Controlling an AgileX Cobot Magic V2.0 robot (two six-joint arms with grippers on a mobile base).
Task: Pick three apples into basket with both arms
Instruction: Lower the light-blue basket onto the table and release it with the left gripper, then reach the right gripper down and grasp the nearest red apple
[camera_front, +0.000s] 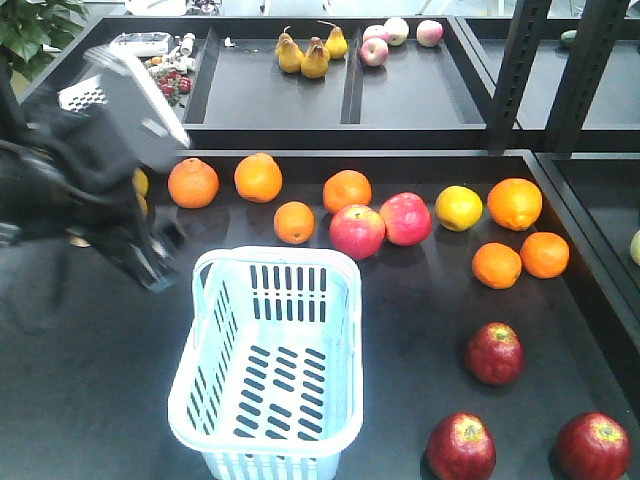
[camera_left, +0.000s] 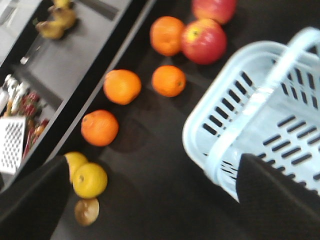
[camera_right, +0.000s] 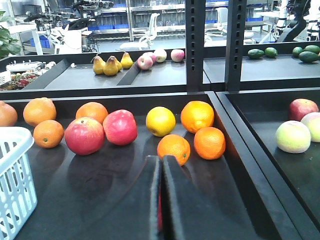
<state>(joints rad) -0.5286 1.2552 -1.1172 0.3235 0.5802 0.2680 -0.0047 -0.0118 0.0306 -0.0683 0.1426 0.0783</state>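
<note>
At the near edge of the black table (camera_front: 420, 330), R side, sit the three dark deep-red round apples w/ yellowish flecks: front apple (camera_front: 461, 447), corner apple (camera_front: 593, 447) and rear apple (camera_front: 494, 352) just behind them. All three are on the tabletop, apart from each other, nothing touching them. Beside them to the L is the pale blue-white slotted plastic basket (camera_front: 262, 385) w/ hoop handle, and it's empty, bare slots all the way down. So by my read the score's 0 of 3: no pick made yet, three grabs and three drops left. Over the basket's L rim, the black left arm (camera_front: 70, 190) hangs above the table, blurred in the front view. The wrist view shows the left gripper (camera_left: 155, 160) spread wide, nothing between the fingers, basket corner right below. The right gripper (camera_right: 161, 162) is out of the front view. Its own cam shows the jaws pressed together w/ only a seam, carrying nothing I can make out, low over the table and facing toward the rear dark apple, which shows there only as a red sliver behind the fingers. Further back is the distractor row: brighter pink-red apples (camera_front: 357, 231), oranges (camera_front: 258, 177) and a yellow citrus (camera_front: 458, 208), none part of the job. Farthest off, yellow-brown pears (camera_front: 314, 58) in the rear tray.
</note>
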